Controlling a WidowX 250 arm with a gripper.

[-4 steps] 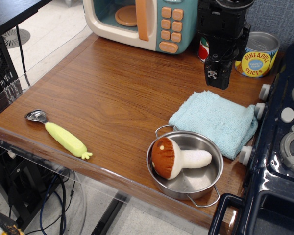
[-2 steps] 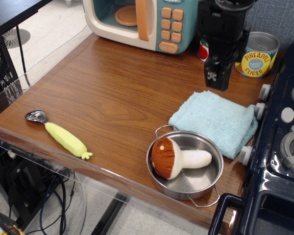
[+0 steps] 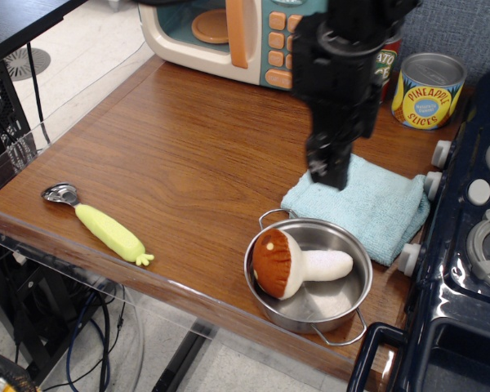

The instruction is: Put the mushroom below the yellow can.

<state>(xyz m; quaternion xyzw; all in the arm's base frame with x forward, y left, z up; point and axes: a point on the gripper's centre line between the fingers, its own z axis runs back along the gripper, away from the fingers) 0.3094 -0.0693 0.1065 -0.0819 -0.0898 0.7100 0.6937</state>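
1. At the back right of the wooden counter [image 3: 188,139], against the blue-grey wall, stands the yellow can [image 3: 427,91]; its label reads "PINEAPPLE SLICES" in red letters around a blue oval whose small print is too fine to read, and its silver top is closed.
2. Just left of it, half hidden by the arm, a darker can [image 3: 387,59] shows a label with pale lettering that I cannot make out.
3. The mushroom [image 3: 296,262] lies on its side in a small steel pot [image 3: 343,305] near the front edge, its reddish-brown cap to the left with one cream spot and its white stem pointing right. It is well apart from the yellow can, with a folded light-blue towel [image 3: 367,204] between them.
4. The gripper [image 3: 326,170] hangs black and bulky over the towel's left end, above and behind the pot; whether its jaws are parted or closed cannot be told from this angle, and nothing is seen in them.
5. A toy microwave [image 3: 233,37] with orange buttons sits at the back, bearing no legible writing.
6. A yellow-handled scoop [image 3: 98,222] lies near the front left edge.
7. A dark toy stove [image 3: 465,245] with white knobs borders the counter on the right.
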